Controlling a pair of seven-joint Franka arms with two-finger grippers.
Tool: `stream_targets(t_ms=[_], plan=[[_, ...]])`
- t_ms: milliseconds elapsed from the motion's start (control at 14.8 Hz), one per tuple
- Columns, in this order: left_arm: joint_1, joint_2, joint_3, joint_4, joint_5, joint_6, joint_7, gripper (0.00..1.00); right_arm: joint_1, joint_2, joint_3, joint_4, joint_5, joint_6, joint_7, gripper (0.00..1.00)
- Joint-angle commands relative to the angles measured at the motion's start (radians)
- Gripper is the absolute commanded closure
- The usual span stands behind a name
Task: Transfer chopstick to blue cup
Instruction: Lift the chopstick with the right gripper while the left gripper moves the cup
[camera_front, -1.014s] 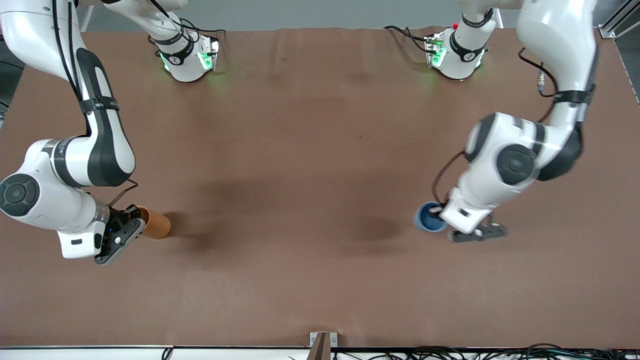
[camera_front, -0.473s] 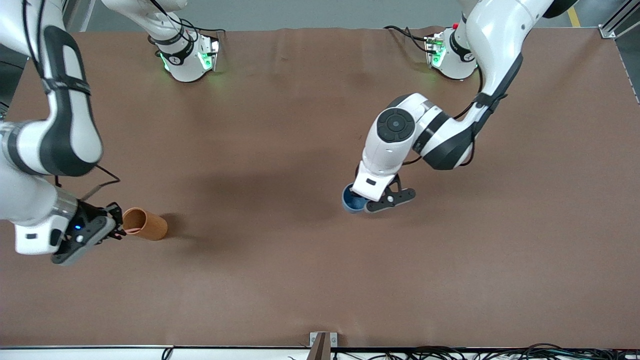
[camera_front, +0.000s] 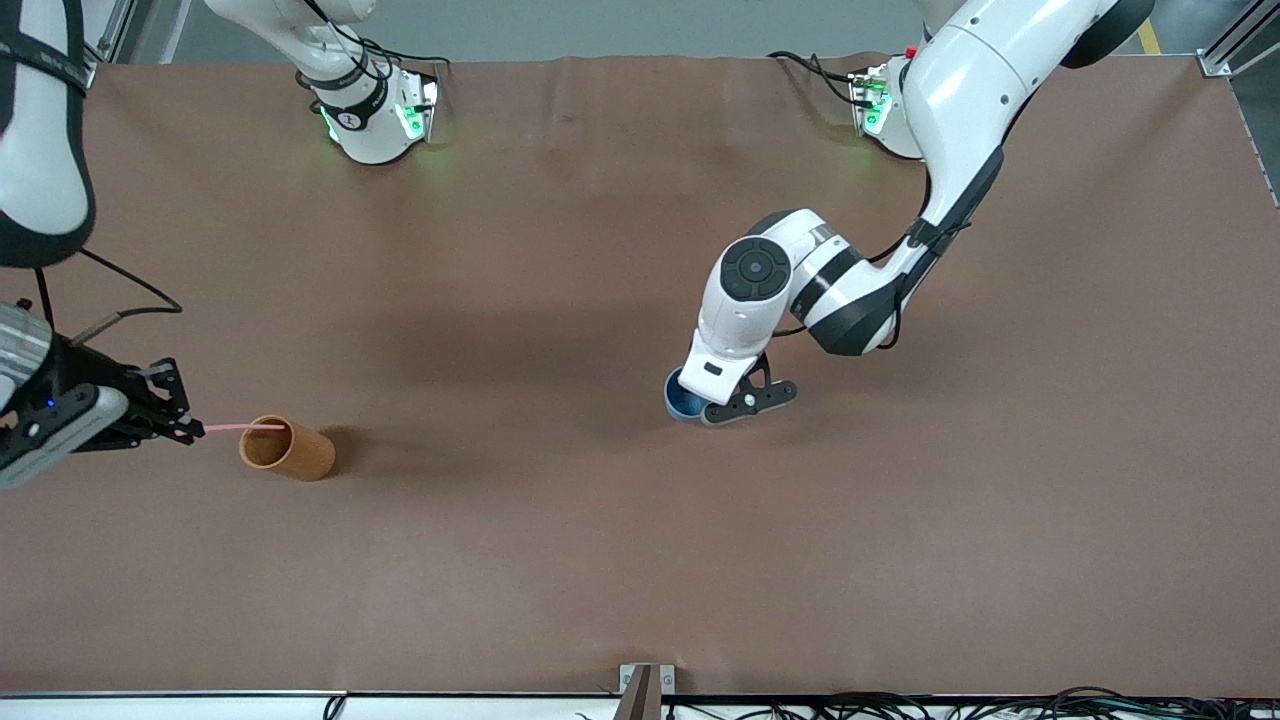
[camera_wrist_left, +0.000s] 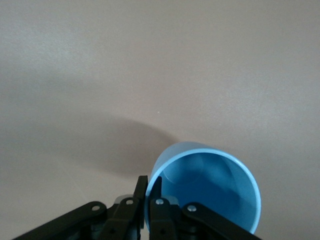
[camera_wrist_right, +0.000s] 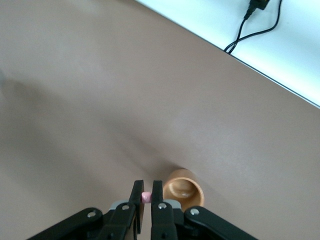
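My right gripper (camera_front: 188, 432) is shut on the pale pink chopstick (camera_front: 240, 426), held up in the air over the rim of the orange-brown cup (camera_front: 288, 449) at the right arm's end of the table. In the right wrist view the stick's pink end (camera_wrist_right: 146, 196) shows pinched between the fingers, with the orange-brown cup (camera_wrist_right: 184, 188) below. My left gripper (camera_front: 722, 407) is shut on the wall of the blue cup (camera_front: 683, 397) near the table's middle. In the left wrist view the blue cup (camera_wrist_left: 210, 190) has one finger inside its rim and one outside.
Both robot bases (camera_front: 372, 115) stand along the table's edge farthest from the front camera. A small bracket (camera_front: 645, 682) sits at the table's nearest edge, with cables beside it. The brown table top (camera_front: 560, 560) is bare elsewhere.
The left arm has carried the blue cup from its own end toward the table's middle. The right gripper has risen away from the orange-brown cup, drawing the pink chopstick out of it.
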Motion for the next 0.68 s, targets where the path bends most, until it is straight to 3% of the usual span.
stream_targets(t_ms=[0,203,405,473,541,608], plan=[[-0.007,0.025,-0.010,-0.002,0.050,0.037,-0.047,0.98,0.011,-0.042,0.020,-0.026,0.071,-0.001,0.129,0.94],[0.003,0.027,-0.010,-0.024,0.073,0.037,-0.040,0.98,0.107,-0.039,0.017,-0.011,0.108,0.019,0.278,0.94],[0.006,0.028,-0.010,-0.025,0.073,0.037,-0.032,0.93,0.228,-0.038,0.017,-0.005,0.111,0.136,0.527,0.94],[0.011,0.028,-0.010,-0.025,0.073,0.037,-0.029,0.73,0.277,-0.039,0.017,-0.005,0.104,0.164,0.621,0.94],[0.011,0.028,-0.010,-0.025,0.073,0.037,-0.029,0.33,0.319,-0.039,0.017,-0.005,0.104,0.195,0.675,0.94],[0.011,0.025,-0.010,-0.024,0.073,0.030,-0.033,0.00,0.356,-0.038,0.016,-0.005,0.105,0.238,0.722,0.94]])
